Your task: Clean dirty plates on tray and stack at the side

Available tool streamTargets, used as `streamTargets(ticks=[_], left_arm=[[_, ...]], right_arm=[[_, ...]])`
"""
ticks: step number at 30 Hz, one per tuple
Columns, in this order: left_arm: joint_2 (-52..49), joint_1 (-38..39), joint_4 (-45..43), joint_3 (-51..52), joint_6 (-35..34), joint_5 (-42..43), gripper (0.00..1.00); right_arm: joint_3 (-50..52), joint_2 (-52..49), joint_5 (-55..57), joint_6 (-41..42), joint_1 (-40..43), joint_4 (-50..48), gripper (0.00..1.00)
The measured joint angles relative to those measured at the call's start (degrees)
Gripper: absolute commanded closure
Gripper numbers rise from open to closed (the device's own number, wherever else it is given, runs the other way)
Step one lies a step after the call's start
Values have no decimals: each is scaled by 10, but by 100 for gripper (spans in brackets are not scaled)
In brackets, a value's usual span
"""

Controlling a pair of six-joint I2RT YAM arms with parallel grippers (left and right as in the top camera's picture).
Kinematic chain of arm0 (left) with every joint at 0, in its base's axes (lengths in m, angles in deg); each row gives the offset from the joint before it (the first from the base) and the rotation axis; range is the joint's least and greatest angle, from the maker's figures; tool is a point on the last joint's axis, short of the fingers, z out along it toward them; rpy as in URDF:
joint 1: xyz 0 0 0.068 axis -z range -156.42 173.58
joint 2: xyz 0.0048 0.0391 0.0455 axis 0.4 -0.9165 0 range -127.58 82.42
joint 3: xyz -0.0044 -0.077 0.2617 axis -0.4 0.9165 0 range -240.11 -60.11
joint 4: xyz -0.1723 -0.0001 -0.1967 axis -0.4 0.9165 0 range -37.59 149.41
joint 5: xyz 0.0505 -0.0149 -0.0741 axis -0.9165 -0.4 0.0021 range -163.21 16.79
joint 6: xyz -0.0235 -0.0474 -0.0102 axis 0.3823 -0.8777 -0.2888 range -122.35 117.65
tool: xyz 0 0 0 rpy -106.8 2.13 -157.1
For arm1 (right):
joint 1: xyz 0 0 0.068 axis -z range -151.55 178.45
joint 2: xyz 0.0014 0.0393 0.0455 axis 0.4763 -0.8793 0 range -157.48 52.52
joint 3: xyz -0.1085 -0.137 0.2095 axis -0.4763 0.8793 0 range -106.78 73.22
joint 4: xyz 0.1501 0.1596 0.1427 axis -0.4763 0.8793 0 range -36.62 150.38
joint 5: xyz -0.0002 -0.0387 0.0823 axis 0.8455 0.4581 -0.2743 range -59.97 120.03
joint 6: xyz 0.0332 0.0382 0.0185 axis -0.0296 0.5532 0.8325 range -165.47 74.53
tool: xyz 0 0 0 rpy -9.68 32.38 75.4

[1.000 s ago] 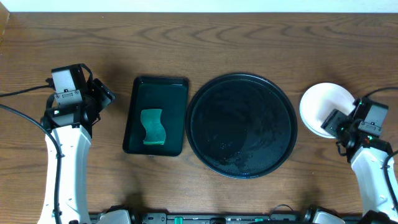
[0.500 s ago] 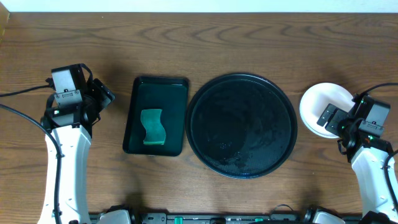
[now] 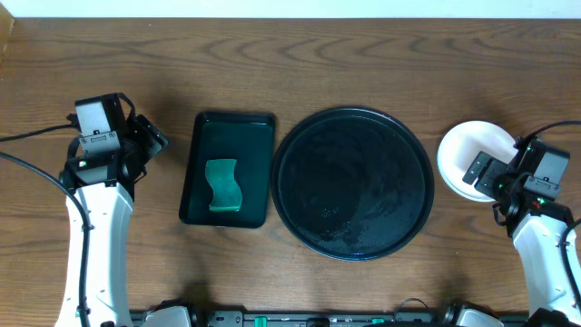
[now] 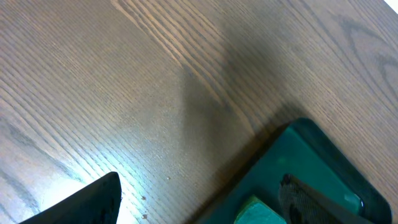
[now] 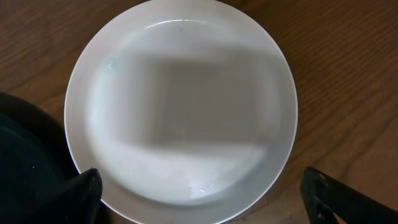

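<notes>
Right gripper [image 5: 202, 193]: spread wide, nothing held. Its two fingers show at the bottom corners of the wrist view, either side of the near rim of the white plate [image 5: 180, 99], and I see no contact with it.

The plate lies flat on the desk [image 3: 290, 64], just right of the black tray [image 3: 363, 163] and off it, with the rims near but apart. The tray carries no plates, only a wet sheen. I can't tell if other plates sit under the white one (only one rim shows from overhead, and no mint ones are in view).

Key relation: the plate is directly below and just ahead of the right gripper, on the side away from that arm's base. It is round, so there is no long axis and any point on the rim would do for a grasp. The right arm is far nearer.

Left gripper [image 3: 150, 143]: also wide open and empty, at the far left of the desk. It sits beyond the green tray [image 3: 195, 163] that holds the sponge [image 3: 224, 186], well apart from the plate.

Judgement: the stacking looks done or nearly so. The likely next move is the right arm backing away, and the risk there is a finger clipping the plate rim.
</notes>
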Motion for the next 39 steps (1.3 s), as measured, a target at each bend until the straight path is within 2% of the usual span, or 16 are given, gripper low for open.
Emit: streamTargets(ticks=[18,31,39], left_arm=[[0,0,0,0,0,0,19],[0,0,0,0,0,0,19],[0,0,0,0,0,0,19]], right_arm=[[1,20,0,0,0,3,1],[65,308,0,0,0,12,1],[73,432,0,0,-1,65,1]])
